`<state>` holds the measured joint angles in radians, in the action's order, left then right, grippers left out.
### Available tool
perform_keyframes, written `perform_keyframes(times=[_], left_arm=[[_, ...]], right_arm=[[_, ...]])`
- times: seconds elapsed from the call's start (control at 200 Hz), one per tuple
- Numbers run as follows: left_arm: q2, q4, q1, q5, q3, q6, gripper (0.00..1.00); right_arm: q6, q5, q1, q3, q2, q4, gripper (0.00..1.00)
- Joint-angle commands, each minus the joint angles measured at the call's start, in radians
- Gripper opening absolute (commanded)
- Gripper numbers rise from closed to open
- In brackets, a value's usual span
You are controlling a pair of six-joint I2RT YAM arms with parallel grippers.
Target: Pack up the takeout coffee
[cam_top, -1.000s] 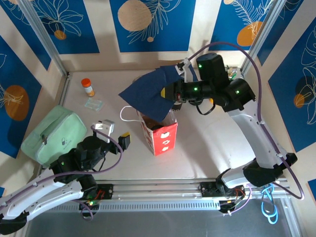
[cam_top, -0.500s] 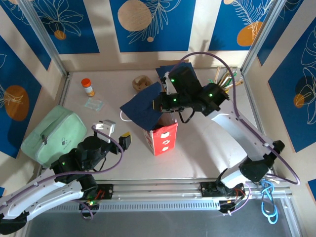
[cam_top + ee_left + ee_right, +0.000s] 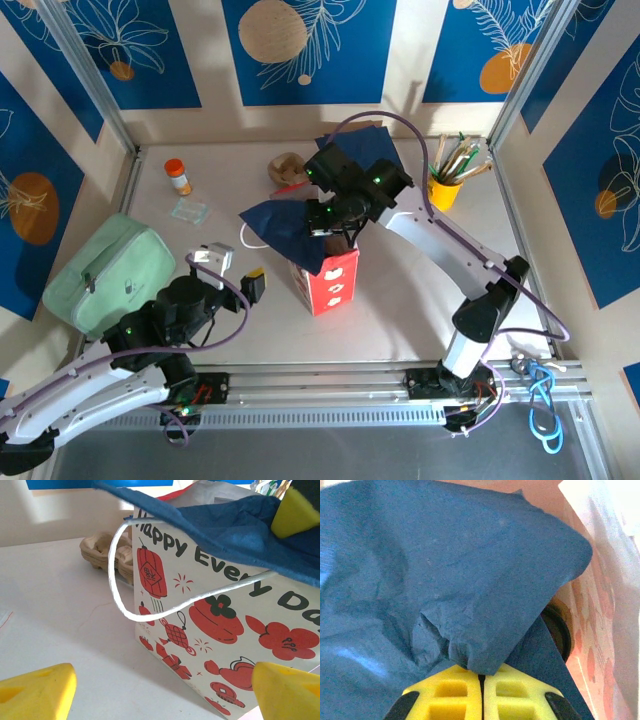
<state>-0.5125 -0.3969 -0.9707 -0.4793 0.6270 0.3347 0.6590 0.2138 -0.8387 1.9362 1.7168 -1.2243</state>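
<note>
Orientation of the takeout coffee (image 3: 560, 630) is hard for you to read. The right wrist view gives you a dark, round arc of its black lid, deep inside the printed paper bag (image 3: 335, 285) and close against the bag's wall. That lid seems to face up toward the bag's mouth, which would put the cup's long axis upright. You cannot confirm it, because the blue napkin (image 3: 445, 570) covers the rest and hides the cup's side. Your right gripper (image 3: 481, 687) sits over the bag's mouth with its yellow fingers pressed together, pinching a fold of that napkin. The napkin drapes across the opening and out past the bag's left edge. Your left gripper (image 3: 160, 695) hangs well above the table just left of the bag, fingertips (image 3: 37, 690) spread wide, holding nothing.
</note>
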Motion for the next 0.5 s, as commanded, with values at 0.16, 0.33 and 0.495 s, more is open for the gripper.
perform_keyframes(times=[0.16,0.33,0.495], left_arm=[[-0.003,0.031,0.010,-0.001,-0.006,-0.018,0.91],[-0.007,0.034,0.010,-0.003,-0.006,-0.023,0.91],[-0.011,0.033,0.010,-0.005,-0.006,-0.023,0.91]], right_arm=[[-0.015,0.046,-0.013,0.050,0.086,-0.152,0.03],[-0.013,0.040,-0.019,0.062,0.131,-0.196,0.04],[0.003,0.049,-0.020,0.057,0.142,-0.206,0.08]])
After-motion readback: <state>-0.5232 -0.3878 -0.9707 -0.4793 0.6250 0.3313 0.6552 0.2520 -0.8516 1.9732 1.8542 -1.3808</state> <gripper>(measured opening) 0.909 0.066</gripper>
